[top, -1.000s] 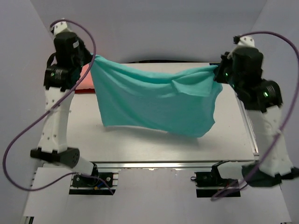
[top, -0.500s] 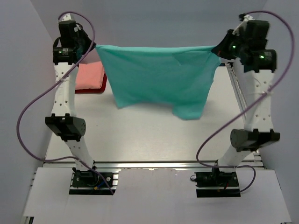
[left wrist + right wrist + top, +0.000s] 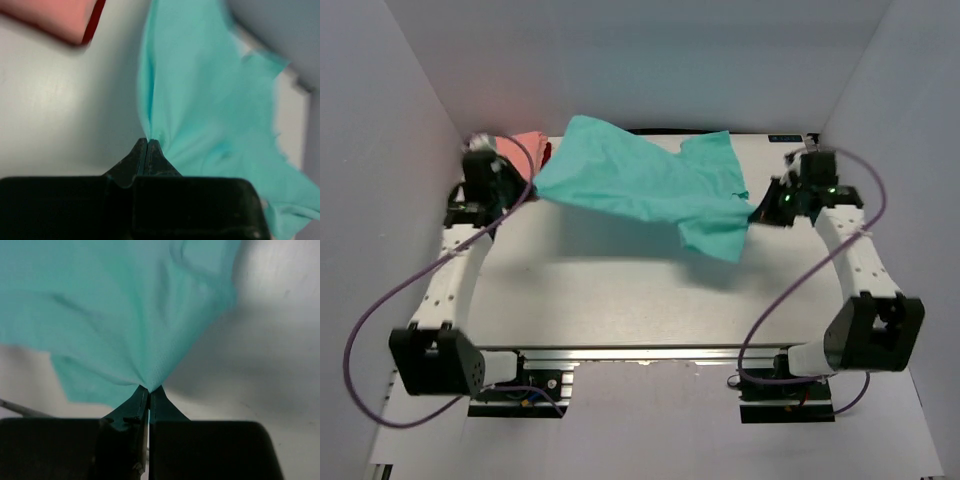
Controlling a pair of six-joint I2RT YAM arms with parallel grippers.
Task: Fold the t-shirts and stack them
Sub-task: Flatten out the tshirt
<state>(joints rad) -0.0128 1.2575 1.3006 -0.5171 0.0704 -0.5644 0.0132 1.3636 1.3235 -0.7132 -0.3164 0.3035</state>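
The teal t-shirt (image 3: 640,185) hangs stretched in the air between my two grippers, over the back of the table. My left gripper (image 3: 532,186) is shut on its left edge (image 3: 165,115). My right gripper (image 3: 757,211) is shut on its right edge (image 3: 125,315). The cloth billows toward the back wall, with one corner drooping at the front right. The salmon-pink t-shirt (image 3: 527,143) lies folded at the back left, on top of the dark red one (image 3: 547,152). Both show in the left wrist view, the pink (image 3: 50,17) above a thin dark red edge (image 3: 95,20).
The white table top (image 3: 620,290) spreads below the shirt. Grey walls close in the back and both sides. A metal rail (image 3: 650,350) runs along the near edge, with both arm bases on its near side.
Both arms have swung down from a raised hold. The teal shirt went from hanging as a vertical sheet to flying out nearly flat and low.
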